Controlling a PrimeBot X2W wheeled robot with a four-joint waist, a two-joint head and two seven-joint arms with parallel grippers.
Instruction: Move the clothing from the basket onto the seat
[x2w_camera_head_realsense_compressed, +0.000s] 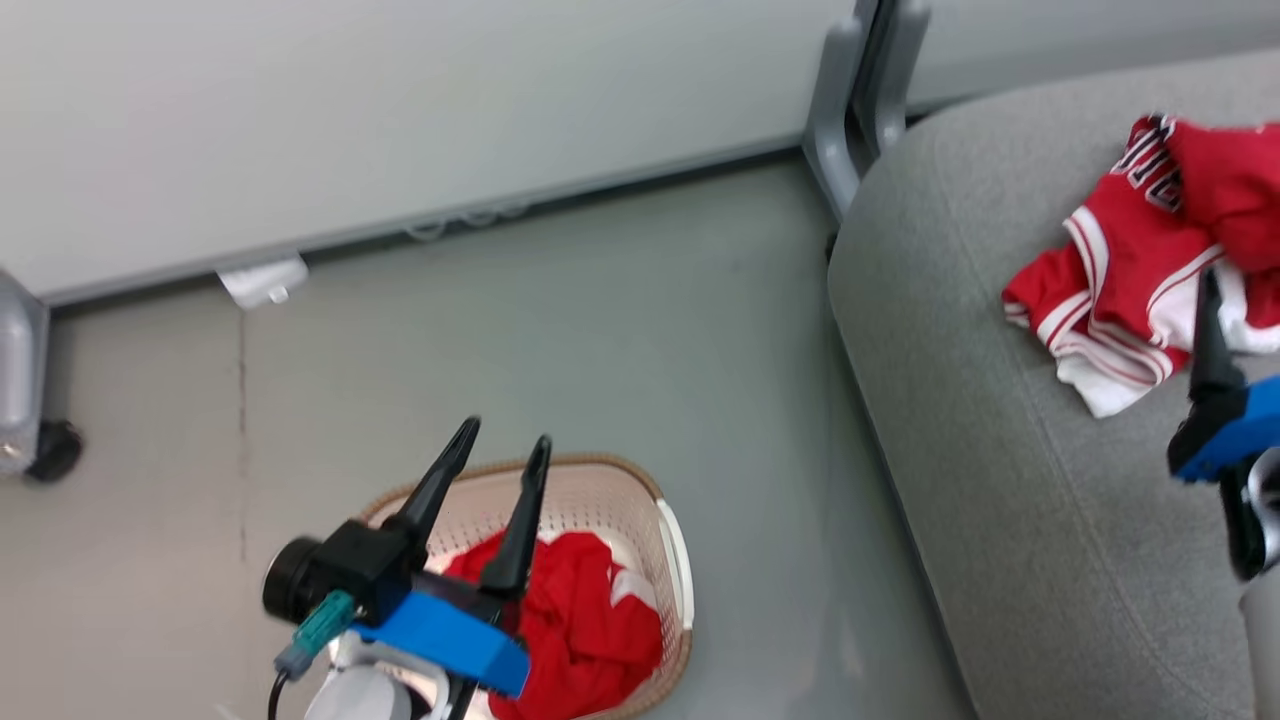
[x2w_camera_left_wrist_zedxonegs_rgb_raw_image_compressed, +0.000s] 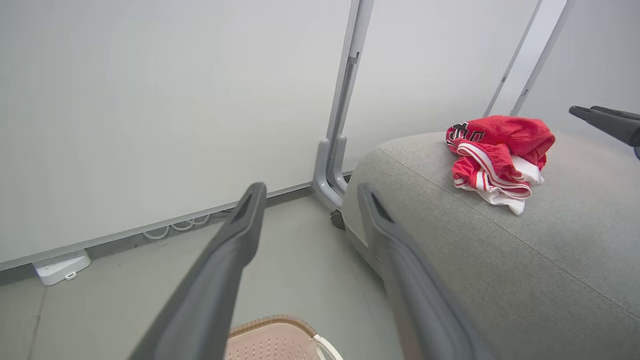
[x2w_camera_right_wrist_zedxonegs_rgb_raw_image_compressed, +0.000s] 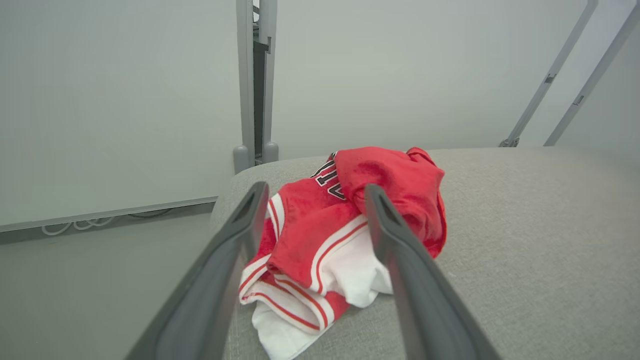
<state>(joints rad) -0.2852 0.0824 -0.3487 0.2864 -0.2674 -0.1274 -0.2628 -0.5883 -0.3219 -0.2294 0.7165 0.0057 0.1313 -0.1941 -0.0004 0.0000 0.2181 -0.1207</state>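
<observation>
Ends at lower left in the left gripper (x2w_camera_head_realsense_compressed: 506, 432): two long, dark, tapering fingers (x2w_camera_head_realsense_compressed: 440, 485) on a black block (x2w_camera_head_realsense_compressed: 375, 560). Wears a bright blue plate (x2w_camera_head_realsense_compressed: 450, 640) beneath, a teal plug (x2w_camera_head_realsense_compressed: 325, 620) with a dark cable (x2w_camera_head_realsense_compressed: 272, 695), and a white rounded forearm (x2w_camera_head_realsense_compressed: 360, 695). Repeats the blue at the right edge behind the right gripper (x2w_camera_right_wrist_zedxonegs_rgb_raw_image_compressed: 316, 189), fingers slotted near the tips.

Our right tool (x2w_camera_right_wrist_zedxonegs_rgb_raw_image_compressed: 315, 195) stands with its fingers spread wide and empty, framing the red-and-white clothing (x2w_camera_right_wrist_zedxonegs_rgb_raw_image_compressed: 395, 185) that lies crumpled on the grey seat (x2w_camera_right_wrist_zedxonegs_rgb_raw_image_compressed: 525, 240).
</observation>
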